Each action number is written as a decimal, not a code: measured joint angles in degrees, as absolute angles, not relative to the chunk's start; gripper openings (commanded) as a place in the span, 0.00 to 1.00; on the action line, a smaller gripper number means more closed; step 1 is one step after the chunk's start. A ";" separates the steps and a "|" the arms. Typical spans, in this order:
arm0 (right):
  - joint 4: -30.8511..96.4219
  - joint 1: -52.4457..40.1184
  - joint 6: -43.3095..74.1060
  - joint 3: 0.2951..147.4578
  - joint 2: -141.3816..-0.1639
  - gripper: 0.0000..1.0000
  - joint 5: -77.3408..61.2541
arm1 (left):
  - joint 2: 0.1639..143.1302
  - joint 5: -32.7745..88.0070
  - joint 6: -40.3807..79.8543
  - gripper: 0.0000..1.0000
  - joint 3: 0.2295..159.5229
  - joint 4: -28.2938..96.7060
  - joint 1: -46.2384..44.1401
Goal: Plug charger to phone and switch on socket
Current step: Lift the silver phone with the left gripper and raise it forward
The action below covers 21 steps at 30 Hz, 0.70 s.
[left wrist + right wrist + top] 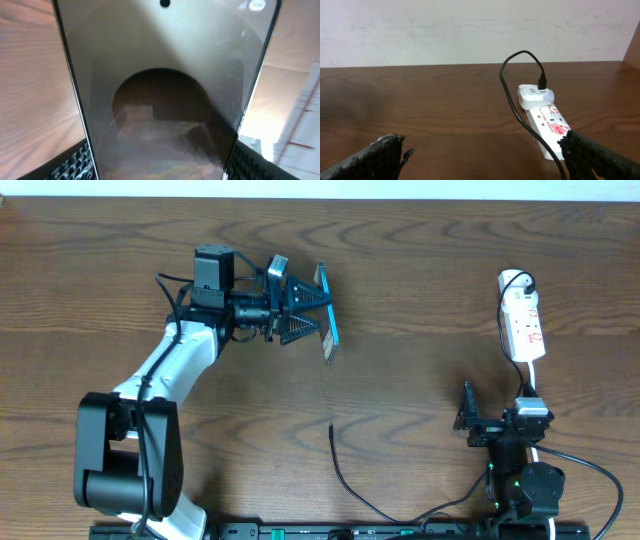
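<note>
While left gripper [312, 312] clamps phone [328, 345] on edge, apparently off table, charger [341, 472] plug tip lies loose on wood nearer robot, well apart. Right gripper [468, 415] fingers apart, empty, near socket [523, 325]. Judgement: right should pinch cable just behind tip and square tip to phone port; left holds phone steady. Socket switch last.

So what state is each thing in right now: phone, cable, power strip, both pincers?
Phone: lifted off the table, held on edge.
Left pincer: shut on the phone.
Cable: tip lying loose on the table, not in the phone.
Power strip: flat on the table, white adapter plugged in, switch position unclear.
Right pincer: open, empty.
</note>
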<state>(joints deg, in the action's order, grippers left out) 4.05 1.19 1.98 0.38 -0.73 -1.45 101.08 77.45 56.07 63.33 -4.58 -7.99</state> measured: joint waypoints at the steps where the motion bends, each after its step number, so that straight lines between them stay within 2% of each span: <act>1: 4.01 1.19 1.98 0.38 -0.73 0.99 -1.45 | 101.10 77.76 58.48 0.08 63.37 -6.15 -7.99; 6: 4.05 1.19 1.98 0.38 -0.73 0.99 -1.45 | 101.12 80.44 74.52 0.07 63.40 -14.09 -7.99; 13: 4.05 1.19 1.96 0.38 -0.75 0.99 -1.45 | 101.12 82.19 92.82 0.07 63.40 -15.68 -7.99; 21: 4.05 1.19 1.98 0.38 -0.75 0.99 -1.45 | 101.12 82.50 104.49 0.07 63.40 -15.66 -7.99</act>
<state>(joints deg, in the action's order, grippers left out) 4.05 1.19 1.98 0.38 -0.75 -1.45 101.12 82.50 104.49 63.40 -15.66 -7.99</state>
